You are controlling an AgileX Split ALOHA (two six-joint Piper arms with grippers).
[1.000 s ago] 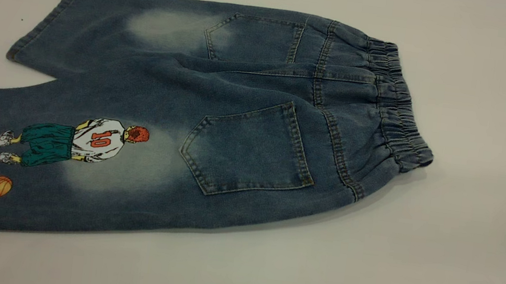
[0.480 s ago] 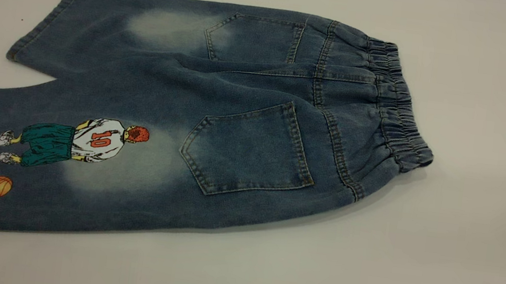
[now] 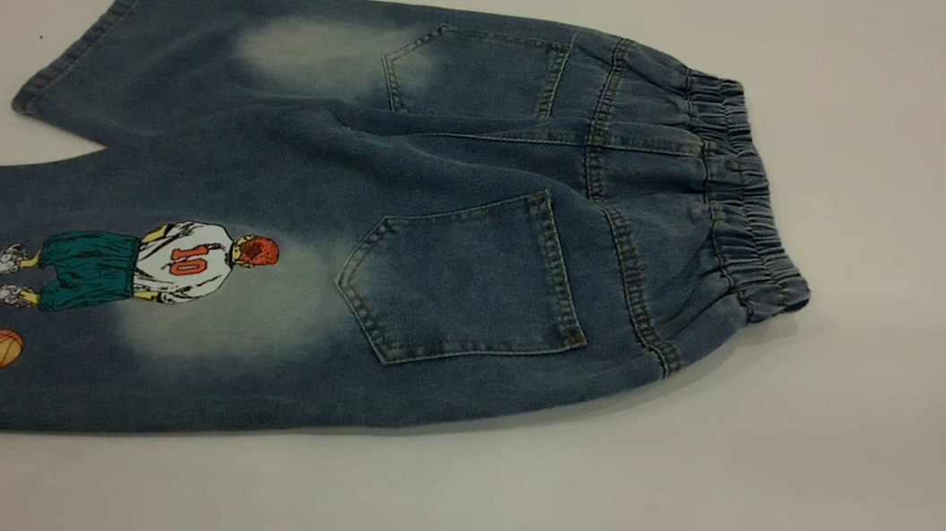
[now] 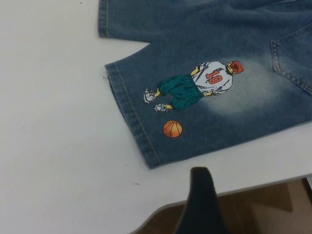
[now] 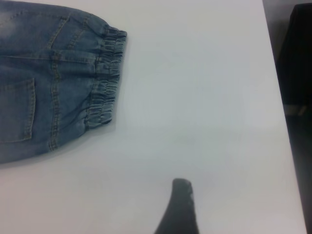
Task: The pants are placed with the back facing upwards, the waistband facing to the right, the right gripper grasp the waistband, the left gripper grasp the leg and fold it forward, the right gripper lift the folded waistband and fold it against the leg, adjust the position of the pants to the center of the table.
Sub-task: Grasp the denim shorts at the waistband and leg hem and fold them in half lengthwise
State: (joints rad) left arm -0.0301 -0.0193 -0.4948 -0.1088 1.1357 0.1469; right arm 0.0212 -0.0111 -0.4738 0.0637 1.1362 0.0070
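Note:
The pants (image 3: 406,221) lie flat on the white table (image 3: 867,440), back up, with two stitched pockets showing. The gathered waistband (image 3: 743,199) points right; it also shows in the right wrist view as the waistband (image 5: 105,80). The printed leg (image 3: 117,294) with the number-10 player and orange ball lies at the near left, seen too as the leg (image 4: 195,102). Only a black tip of my left gripper (image 4: 201,204) shows, above the table's edge and short of the leg hem. A black tip of my right gripper (image 5: 179,207) hangs over bare table, apart from the waistband. Neither gripper appears in the exterior view.
The table's near edge (image 4: 243,187) runs close to the printed leg's hem, with brown floor (image 4: 263,209) beyond it. A dark object (image 5: 297,63) stands past the table's edge on the waistband side. Bare tabletop spreads right of the waistband.

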